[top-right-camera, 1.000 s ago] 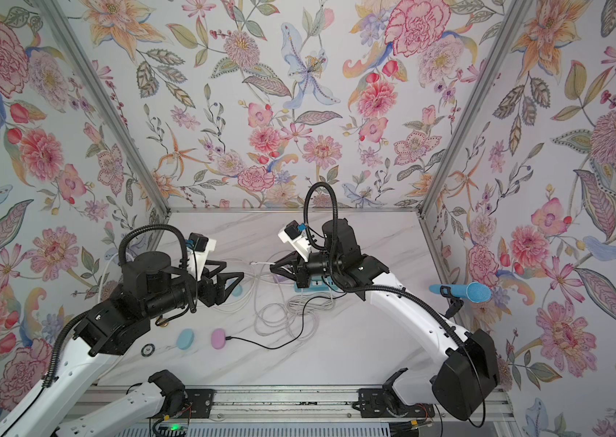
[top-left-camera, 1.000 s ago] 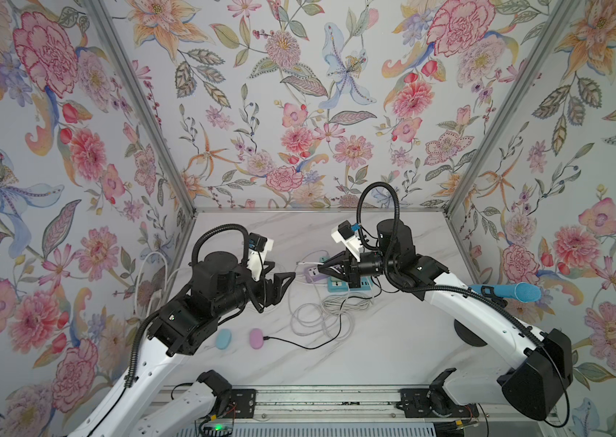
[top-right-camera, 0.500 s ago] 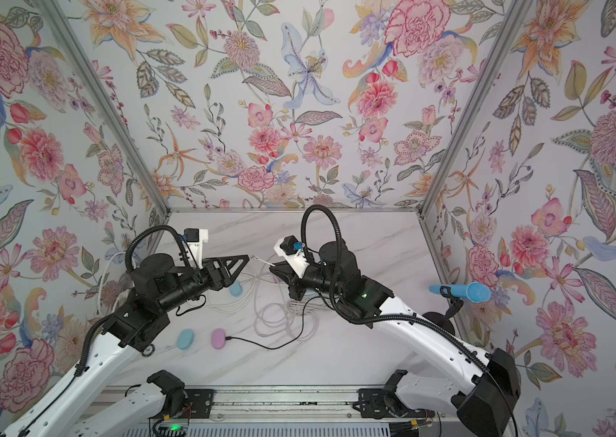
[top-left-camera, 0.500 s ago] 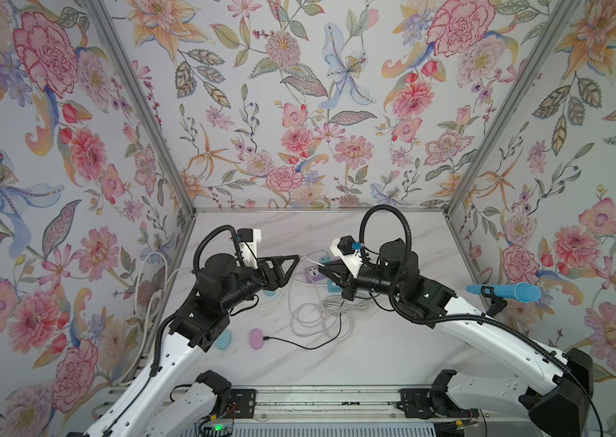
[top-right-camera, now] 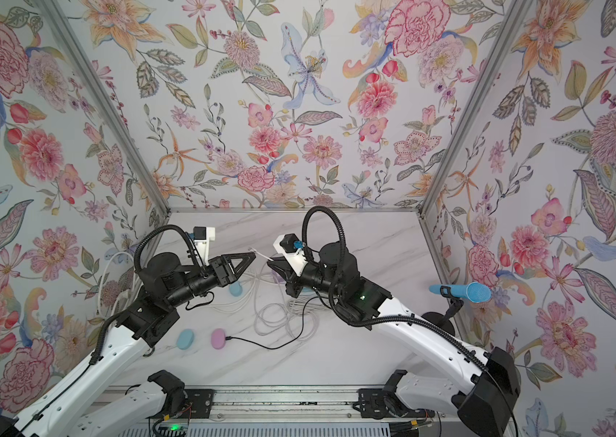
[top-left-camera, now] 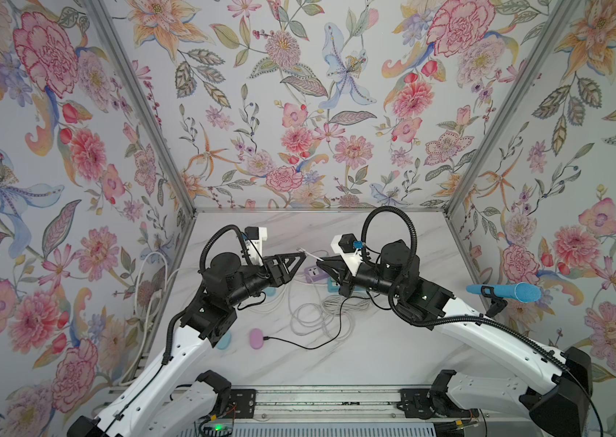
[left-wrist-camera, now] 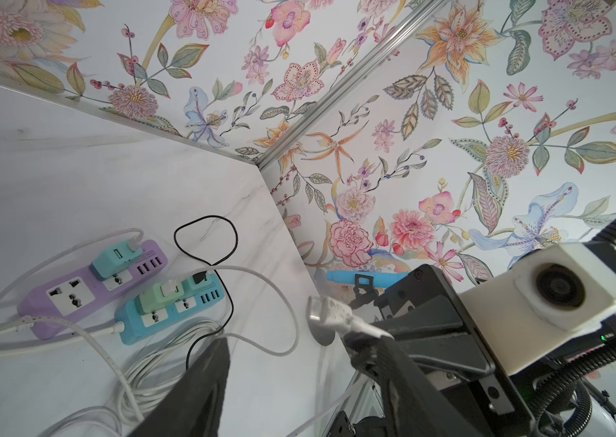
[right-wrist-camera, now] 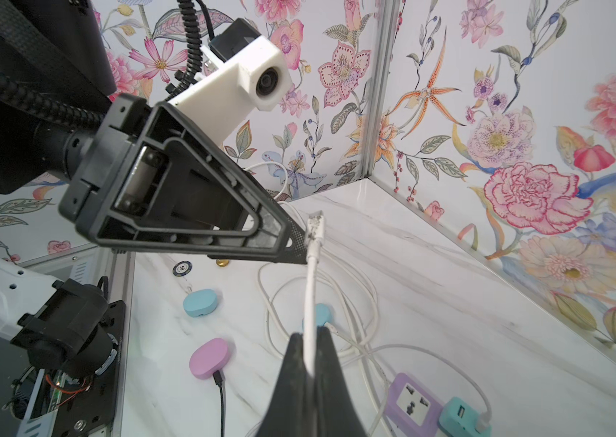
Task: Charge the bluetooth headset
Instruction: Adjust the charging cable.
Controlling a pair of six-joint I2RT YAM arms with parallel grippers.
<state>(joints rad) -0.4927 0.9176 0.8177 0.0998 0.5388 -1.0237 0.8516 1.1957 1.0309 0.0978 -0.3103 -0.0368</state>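
Both arms reached inward, gripper tips almost meeting.
The left arm (top-left-camera: 181, 359) rose from its base, bent at the elbow and stretched its wrist roughly level toward the centre; the left gripper (top-left-camera: 300, 254) pointed at the opposite arm with its jaws apart, its two fingers (left-wrist-camera: 200, 386) standing clear of each other in the left wrist view. The right arm (top-left-camera: 495, 348) mirrored that pose from the other side. The right gripper (right-wrist-camera: 310, 336) was clamped tight on a white cable (right-wrist-camera: 312, 287), whose free end stuck out past its tips and lay just beside one left fingertip.
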